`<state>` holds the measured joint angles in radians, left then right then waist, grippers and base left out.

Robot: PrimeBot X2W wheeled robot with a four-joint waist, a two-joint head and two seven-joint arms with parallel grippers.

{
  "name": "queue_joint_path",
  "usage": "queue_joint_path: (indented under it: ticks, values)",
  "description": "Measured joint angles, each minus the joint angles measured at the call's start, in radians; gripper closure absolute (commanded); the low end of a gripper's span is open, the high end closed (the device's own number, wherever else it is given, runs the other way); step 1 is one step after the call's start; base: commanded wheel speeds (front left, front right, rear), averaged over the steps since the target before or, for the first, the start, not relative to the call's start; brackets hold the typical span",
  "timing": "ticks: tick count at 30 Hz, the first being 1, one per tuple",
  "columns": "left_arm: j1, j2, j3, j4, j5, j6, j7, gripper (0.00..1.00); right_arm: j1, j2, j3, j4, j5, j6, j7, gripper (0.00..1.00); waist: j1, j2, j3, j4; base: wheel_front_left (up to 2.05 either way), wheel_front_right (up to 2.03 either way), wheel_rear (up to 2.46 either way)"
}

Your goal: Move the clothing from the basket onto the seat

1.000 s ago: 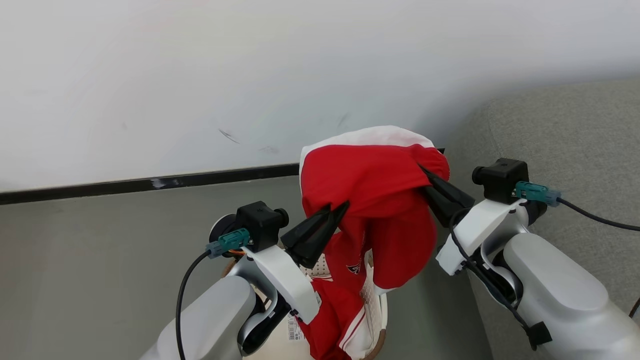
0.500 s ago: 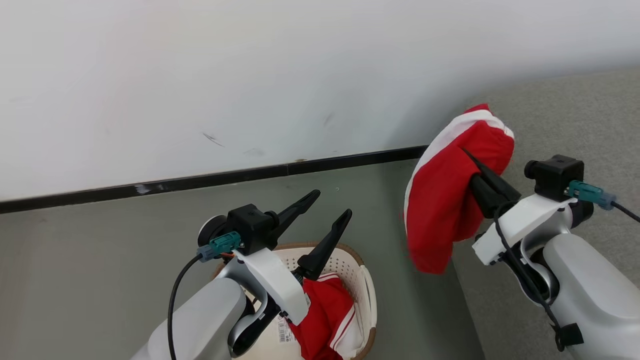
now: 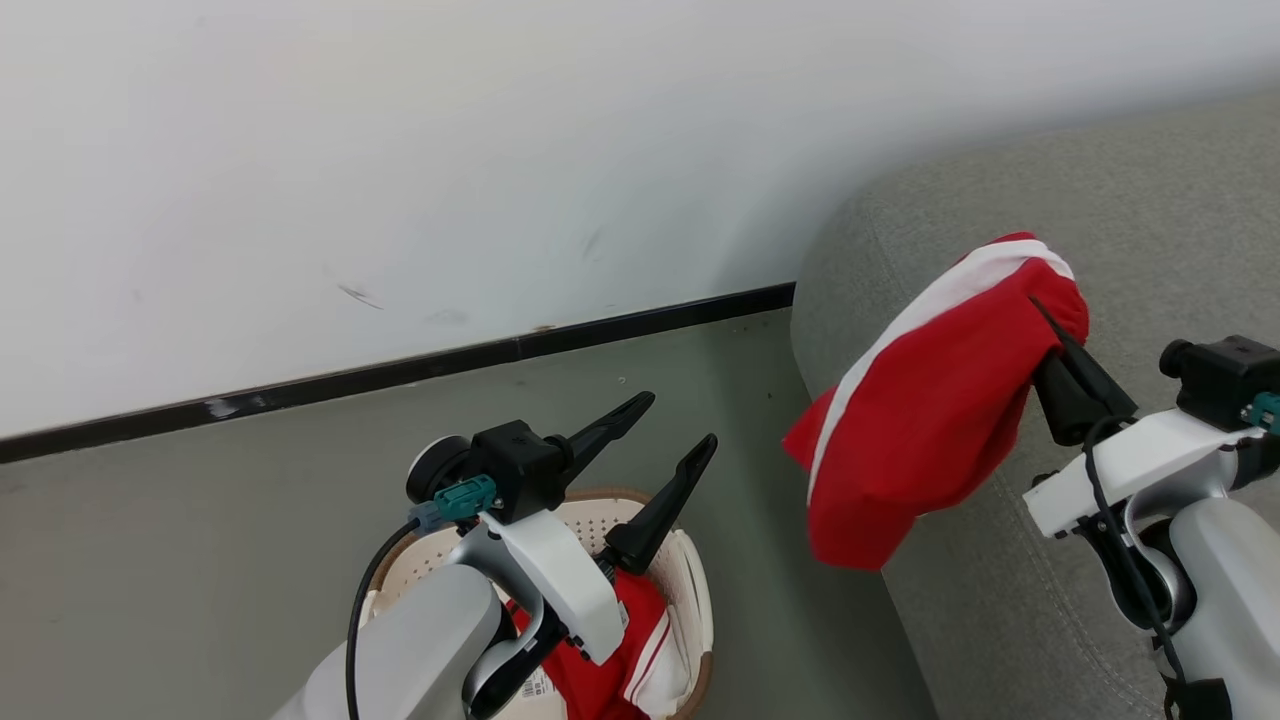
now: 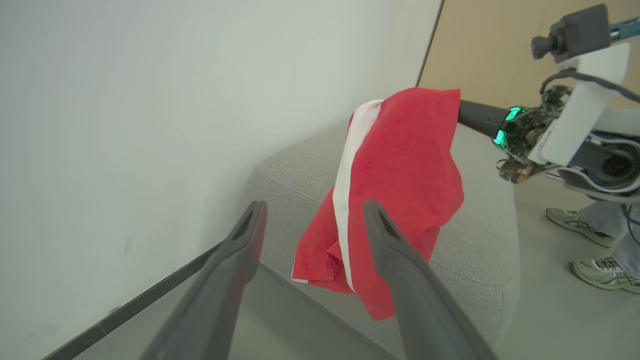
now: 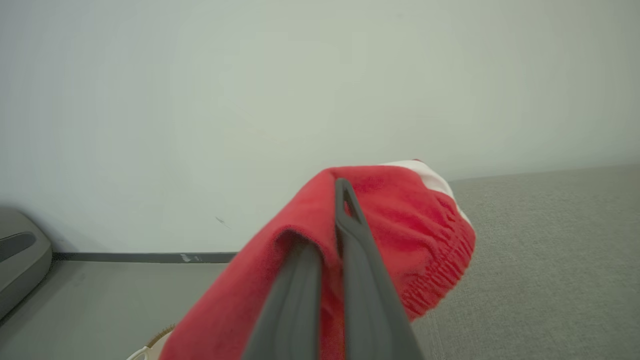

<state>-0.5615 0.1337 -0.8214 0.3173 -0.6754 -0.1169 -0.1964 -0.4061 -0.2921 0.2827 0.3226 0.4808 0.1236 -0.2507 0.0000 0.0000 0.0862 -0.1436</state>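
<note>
Red garment [image 3: 920,420], white stripe along one edge, hangs bunched over the grey-green seat [image 3: 1100,200] corner, clamped in the right gripper [image 3: 1045,320], one of whose tips is buried in cloth. Left gripper [image 3: 679,418] spread, empty, above the basket [image 3: 693,590]. A second garment [image 3: 600,670] lies inside the basket, partly hidden by the arm.

**No readable text on my feeds**

The only printed item I can find is a white barcode label [image 3: 538,686] on the wall of the basket [image 3: 693,600], low in the head view and partly covered. Its bars and digits are too small for me to read. A person's shoes [image 4: 600,274] in the left wrist view carry side stripes, but no legible brand.
</note>
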Motion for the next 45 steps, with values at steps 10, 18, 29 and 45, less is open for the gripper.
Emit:
queue_joint_path:
  ticks: [10,18,29,45]
  values:
    - [0.000,0.009,-0.019,0.000,0.006,0.000,-0.007,0.00,0.081,0.009,-0.107,-0.066,-0.034,0.000,0.000,1.00,0.0000,0.0000,0.002,-0.068,0.00,0.00,0.00]
    - [0.000,0.018,-0.036,0.001,0.017,-0.001,-0.007,0.00,0.134,0.030,-0.155,-0.125,-0.050,0.000,0.000,1.00,0.0000,0.0000,0.004,-0.126,0.00,0.00,0.00]
    - [0.000,0.018,-0.049,0.004,0.017,-0.002,-0.011,0.00,0.189,0.047,-0.200,-0.195,-0.068,0.000,0.000,1.00,0.0000,0.0000,0.007,-0.211,0.00,0.00,0.00]
    - [0.000,0.040,-0.039,0.004,0.016,-0.001,-0.017,0.00,0.202,0.061,-0.193,-0.232,-0.071,0.000,0.000,1.00,0.0000,0.0000,0.020,-0.307,0.00,0.00,0.00]
